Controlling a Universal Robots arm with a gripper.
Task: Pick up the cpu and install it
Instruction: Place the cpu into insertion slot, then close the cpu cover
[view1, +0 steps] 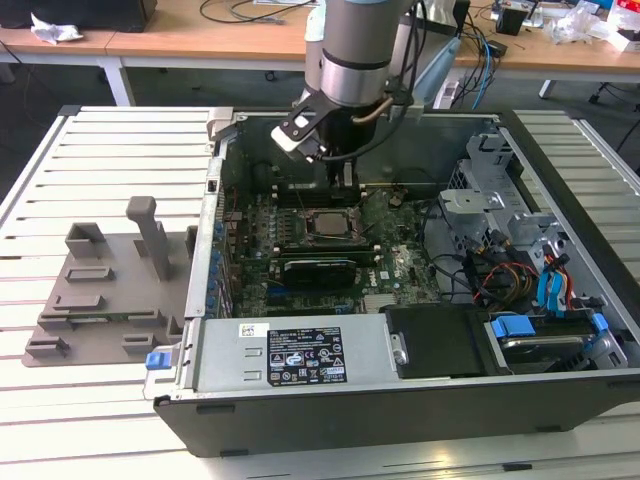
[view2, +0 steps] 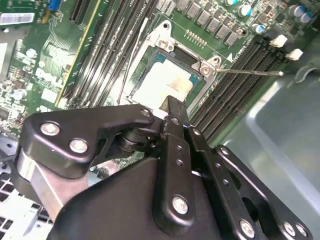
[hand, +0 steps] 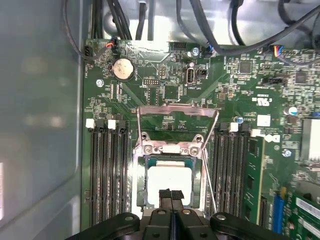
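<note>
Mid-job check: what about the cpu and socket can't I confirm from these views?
- Whether the cpu sits fully flat: the fingers cover its near edge in both wrist views.
- Whether the fingers touch it or hover: not decidable from these angles.
- The socket frame near side: hidden behind the gripper in the first wrist view.
- Exterior view: cpu too small for detail.

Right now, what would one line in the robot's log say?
gripper: shut, close over cpu | cpu: lying flat in motherboard socket, uncovered
</note>
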